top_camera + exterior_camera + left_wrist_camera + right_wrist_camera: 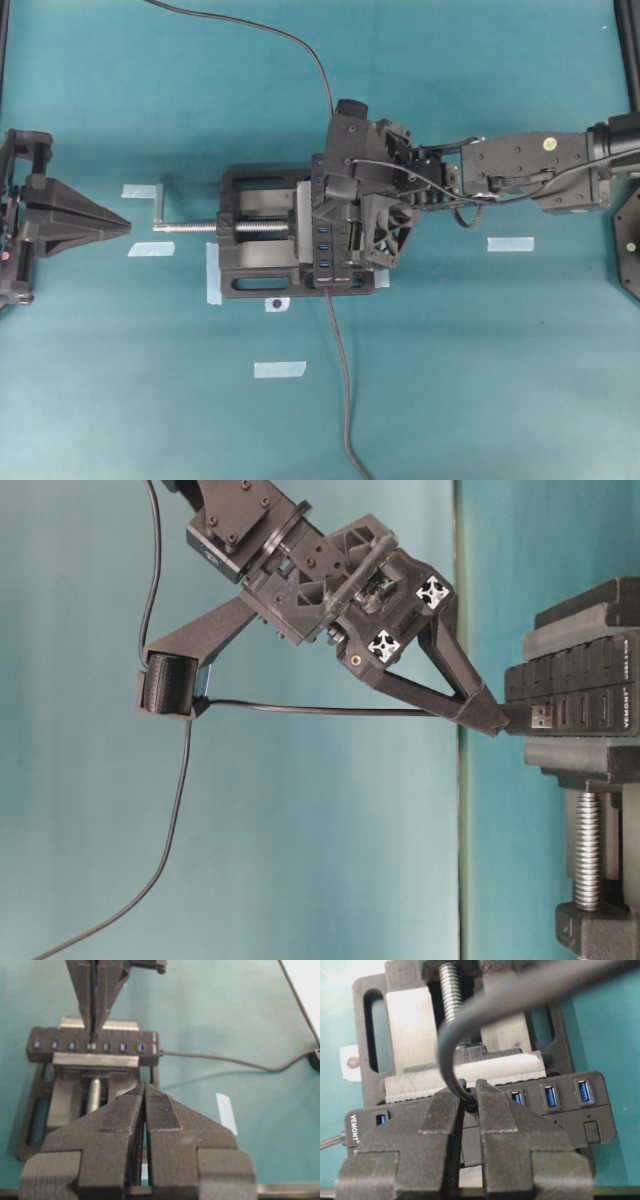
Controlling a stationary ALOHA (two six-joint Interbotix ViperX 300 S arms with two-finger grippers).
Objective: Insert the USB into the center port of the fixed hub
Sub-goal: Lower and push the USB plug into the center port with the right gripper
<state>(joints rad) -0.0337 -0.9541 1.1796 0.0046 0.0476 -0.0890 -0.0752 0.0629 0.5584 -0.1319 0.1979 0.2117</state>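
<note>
Right now the right gripper point(492, 718), a black printed claw with two long tapering fingers point(437, 1120), is clamping the USB point(540, 717), a small black rectangular plug with a silver metal tip, between its fingertips. Seen from table level, the metal tip is sitting just ahead of those fingertips, right at the face of the fixed hub point(580, 695), a long narrow black strip carrying a row of blue-tongued ports; whether the tip is already inside the slot I cannot tell. From the left wrist camera the right fingers are pointing down onto the center port point(91, 1046), the fourth slot of seven, which is showing greyish metal rather than blue. In the right wrist view the plug's thin dark grey cable point(451, 1055) is looping up out of the pinch between the fingers and arching back over the gripper. Beyond the fingertips in that view, the hub is lying gripped in a black bench vise with a silver screw point(262, 228) on the teal table point(480, 380). The hub's own dark lead point(345, 400) is trailing away across the table.

Meanwhile the left gripper point(144, 1091) is hanging well apart from the vise, its ribbed pads point(161, 1112) pressed nearly together on nothing.
</note>
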